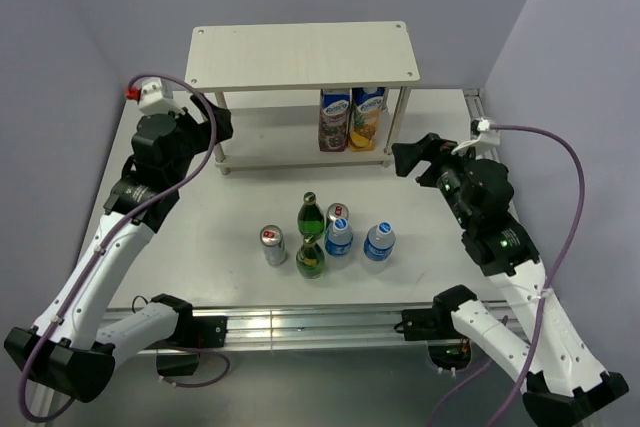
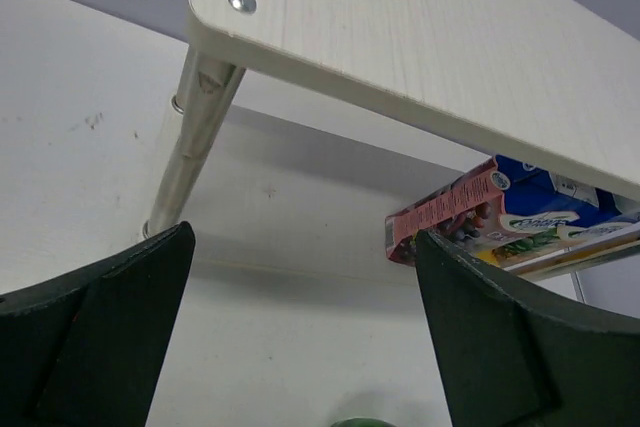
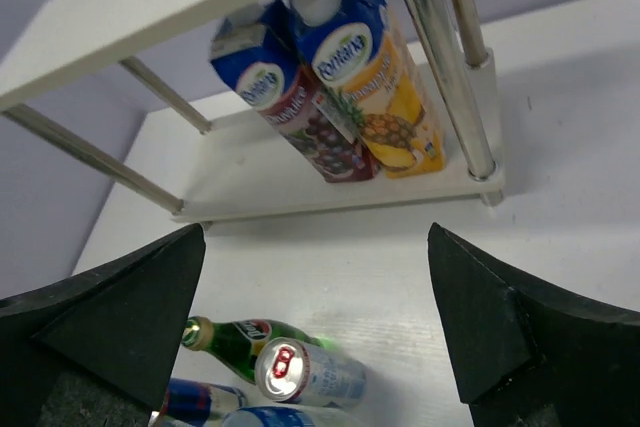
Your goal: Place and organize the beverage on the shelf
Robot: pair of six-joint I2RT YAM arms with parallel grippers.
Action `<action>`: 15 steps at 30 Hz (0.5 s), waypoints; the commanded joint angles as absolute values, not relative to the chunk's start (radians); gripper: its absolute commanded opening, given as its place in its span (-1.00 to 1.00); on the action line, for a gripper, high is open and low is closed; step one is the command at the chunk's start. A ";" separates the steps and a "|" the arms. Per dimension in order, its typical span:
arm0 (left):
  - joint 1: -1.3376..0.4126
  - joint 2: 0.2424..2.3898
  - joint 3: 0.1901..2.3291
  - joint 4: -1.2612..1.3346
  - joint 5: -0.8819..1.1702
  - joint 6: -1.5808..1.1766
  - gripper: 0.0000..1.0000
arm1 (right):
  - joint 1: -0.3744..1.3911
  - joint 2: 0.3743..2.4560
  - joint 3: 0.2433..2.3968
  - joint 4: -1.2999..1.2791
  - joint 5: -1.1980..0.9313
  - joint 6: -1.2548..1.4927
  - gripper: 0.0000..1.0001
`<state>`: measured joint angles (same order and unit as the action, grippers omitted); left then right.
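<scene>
The shelf [image 1: 300,55] stands at the back of the table, with two juice cartons [image 1: 350,119] upright on its lower board. Several beverages are grouped mid-table: two green bottles [image 1: 310,214], two cans [image 1: 273,245] and two small water bottles [image 1: 379,242]. My left gripper [image 1: 222,123] hovers open by the shelf's left legs; its wrist view shows the top board [image 2: 400,27] and a carton [image 2: 450,212] past the gripper [image 2: 305,237]. My right gripper [image 1: 413,157] is open in front of the shelf's right end. Its wrist view has the gripper [image 3: 315,232] facing the cartons [image 3: 340,97], above a can [image 3: 300,372] and a green bottle [image 3: 235,337].
The shelf's thin metal legs [image 2: 200,127] [image 3: 445,67] stand close to both grippers. Grey walls close in behind and on both sides of the table. A rail [image 1: 300,322] runs along the near edge between the arm bases.
</scene>
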<state>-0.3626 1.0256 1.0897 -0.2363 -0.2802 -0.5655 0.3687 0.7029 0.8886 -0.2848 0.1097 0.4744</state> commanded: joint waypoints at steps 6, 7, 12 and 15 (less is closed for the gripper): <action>-0.360 1.019 1.135 -0.313 -0.252 -0.459 0.99 | 0.529 0.598 0.905 -0.471 0.358 0.436 1.00; -0.360 1.022 1.135 -0.314 -0.247 -0.457 0.99 | 0.572 0.629 0.900 -0.521 0.468 0.440 1.00; -0.360 1.026 1.129 -0.319 -0.241 -0.465 0.96 | 0.886 0.679 0.907 -0.653 0.884 0.569 1.00; -0.360 1.034 1.126 -0.324 -0.235 -0.462 0.93 | 1.012 0.741 0.930 -0.757 0.968 0.746 1.00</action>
